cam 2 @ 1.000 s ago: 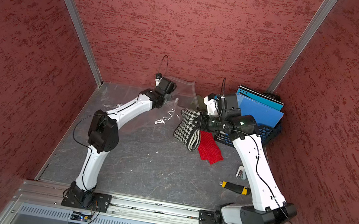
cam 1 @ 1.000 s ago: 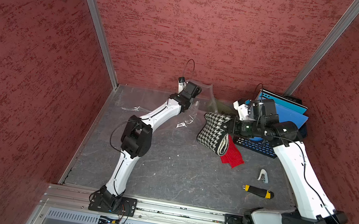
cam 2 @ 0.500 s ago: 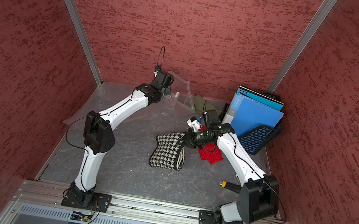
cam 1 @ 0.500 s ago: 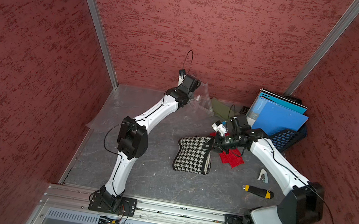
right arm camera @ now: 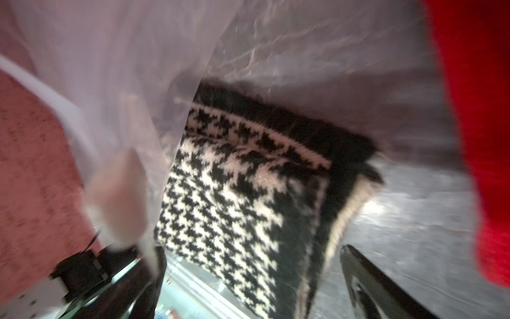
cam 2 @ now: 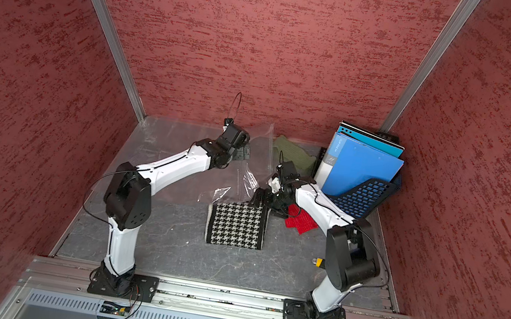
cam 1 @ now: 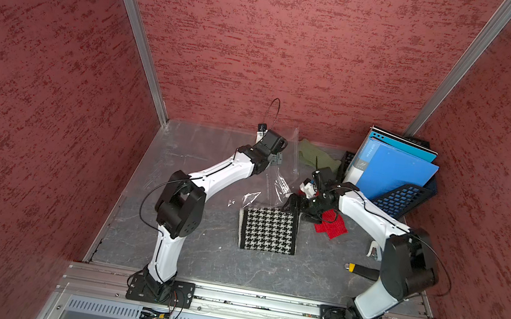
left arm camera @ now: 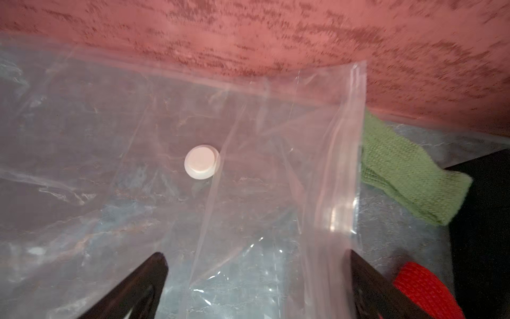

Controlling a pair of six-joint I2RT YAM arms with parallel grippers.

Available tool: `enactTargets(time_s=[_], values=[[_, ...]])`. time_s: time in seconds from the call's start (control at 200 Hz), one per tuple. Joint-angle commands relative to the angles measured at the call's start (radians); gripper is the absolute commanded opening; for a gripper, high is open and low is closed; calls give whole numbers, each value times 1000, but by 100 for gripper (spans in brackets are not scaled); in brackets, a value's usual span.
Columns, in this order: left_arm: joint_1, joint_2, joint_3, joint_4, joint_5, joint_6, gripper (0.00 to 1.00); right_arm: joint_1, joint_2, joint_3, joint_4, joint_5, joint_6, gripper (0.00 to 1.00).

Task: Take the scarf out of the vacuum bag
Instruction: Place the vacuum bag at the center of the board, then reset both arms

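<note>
Along the near edge, an aluminium rail [cam 1: 259,301] under both arm bases. Beyond it, dark grey marbled desk [cam 1: 197,255]. Mid-desk, a folded black-and-white houndstooth scarf [cam 1: 269,230], lying flat and clear of the bag except its far edge (at or under the plastic, hard to tell). Just behind that edge, right claw [cam 1: 293,206], spread wide, gripping nothing. Next, the vacuum bag [cam 1: 279,185]: clear, crinkled, spread toward the back left corner, with a round white valve cap [left arm camera: 201,162]. Over it, left claw [cam 1: 277,158], likewise agape and empty. Farther back, green knit cloth [cam 1: 313,155] and blue folders [cam 1: 390,175] (cover lettering too small to read). All round, red textured walls [cam 1: 298,52].
</note>
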Motion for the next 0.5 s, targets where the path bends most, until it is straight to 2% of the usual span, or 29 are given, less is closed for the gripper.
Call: enactTargets(time_s=[0.0,0.085,0.165,0.225,0.271,0.311,0.336,0.371,0.396,0.441,0.496], values=[[17,-232,-82,129,-2,33,100,3,-255,46,-31,358,-39,99],[46,-376,-131,104,-24,71,100,2,-390,41,-38,722,8,99],[65,-484,-148,38,-80,149,100,-1,-475,8,11,994,25,99],[70,-564,-187,-26,-231,171,100,0,-521,-62,85,1153,12,99],[92,-624,-228,-84,-356,149,100,-4,-544,-151,202,1217,-49,99],[136,-690,-320,-23,-329,206,100,-7,-565,-277,408,1241,-163,99],[167,-741,-423,116,-259,336,100,-13,-575,-373,576,1244,-259,99],[212,-816,-570,271,-132,504,100,-22,-585,-504,788,1175,-385,99],[239,-873,-658,351,-65,579,100,-34,-584,-593,948,1106,-463,99],[299,-974,-829,482,8,617,100,-50,-565,-720,1144,983,-572,99],[395,-1077,-1007,613,107,615,100,-67,-509,-801,1254,895,-644,99]])
